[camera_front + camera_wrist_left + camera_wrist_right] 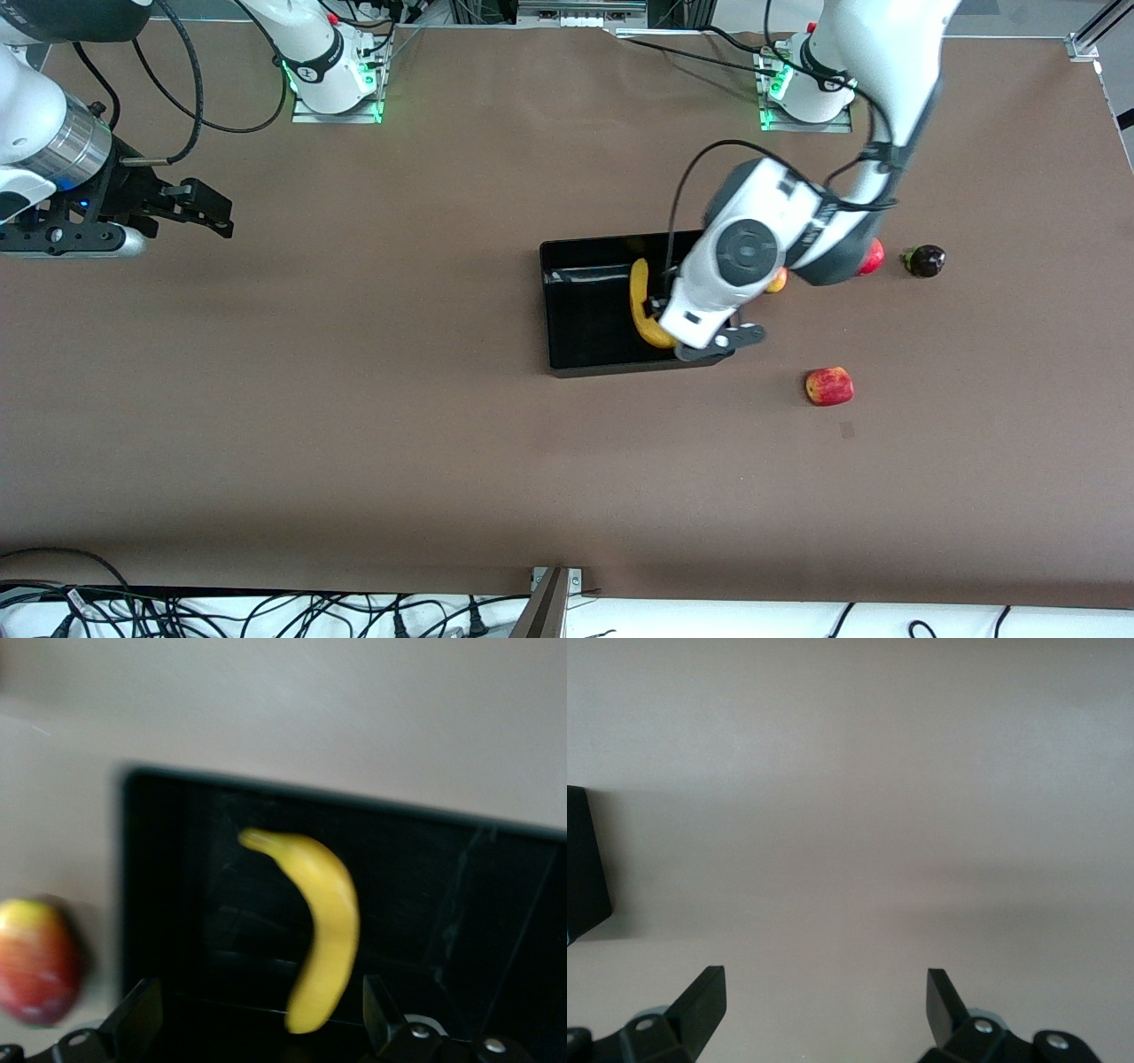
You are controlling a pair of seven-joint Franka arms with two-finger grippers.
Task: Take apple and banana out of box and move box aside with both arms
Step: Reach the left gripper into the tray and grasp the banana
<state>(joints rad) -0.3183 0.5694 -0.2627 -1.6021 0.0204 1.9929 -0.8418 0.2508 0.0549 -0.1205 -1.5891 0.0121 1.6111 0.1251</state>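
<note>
The black box (589,310) sits mid-table, and the yellow banana (640,301) lies inside it. My left gripper (663,310) hangs open over the banana at the box's end toward the left arm. In the left wrist view the banana (323,921) rests on the box floor (204,904), and its near end shows between the spread fingers (135,1017) of my left gripper (261,1019) without touching them. The streaked apple (829,386) lies on the table nearer the front camera than the box. My right gripper (213,213) waits open over bare table at the right arm's end, seen empty in its own view (826,1010).
A mango-like fruit (778,280) (35,961) lies just beside the box, mostly under the left arm. A red fruit (873,257) and a dark round fruit (926,260) sit toward the left arm's end. A box corner (585,868) shows in the right wrist view.
</note>
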